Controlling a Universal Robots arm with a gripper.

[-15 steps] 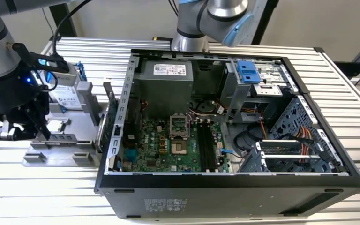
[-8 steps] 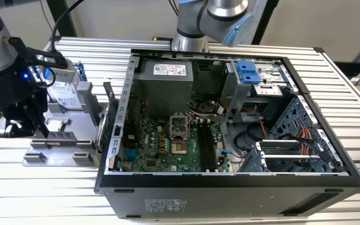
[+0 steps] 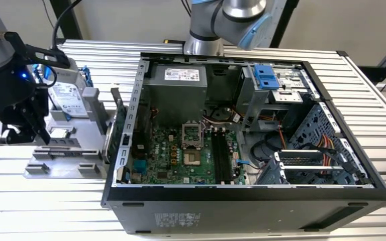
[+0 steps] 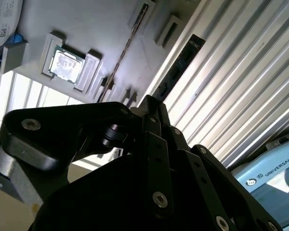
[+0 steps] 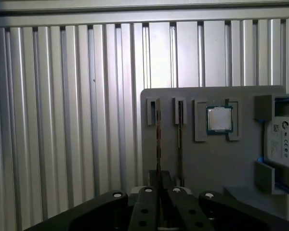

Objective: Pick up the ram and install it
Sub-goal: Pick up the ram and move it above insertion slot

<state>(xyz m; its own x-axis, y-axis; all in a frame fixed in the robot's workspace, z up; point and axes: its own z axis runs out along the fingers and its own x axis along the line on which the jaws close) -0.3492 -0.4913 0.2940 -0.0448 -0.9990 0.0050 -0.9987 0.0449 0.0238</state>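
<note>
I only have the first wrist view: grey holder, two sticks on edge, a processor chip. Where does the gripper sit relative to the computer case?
Observer: In the exterior view the gripper hangs over the grey holder carrying the ram, on the exterior view's left of the open computer case.
Operator: Is it open on top?
Observer: Yes, the case lies on its side, with the motherboard facing up.
Operator: Where would a stick go?
Observer: Long black memory slots run beside the processor socket, on its exterior view's right.
</note>
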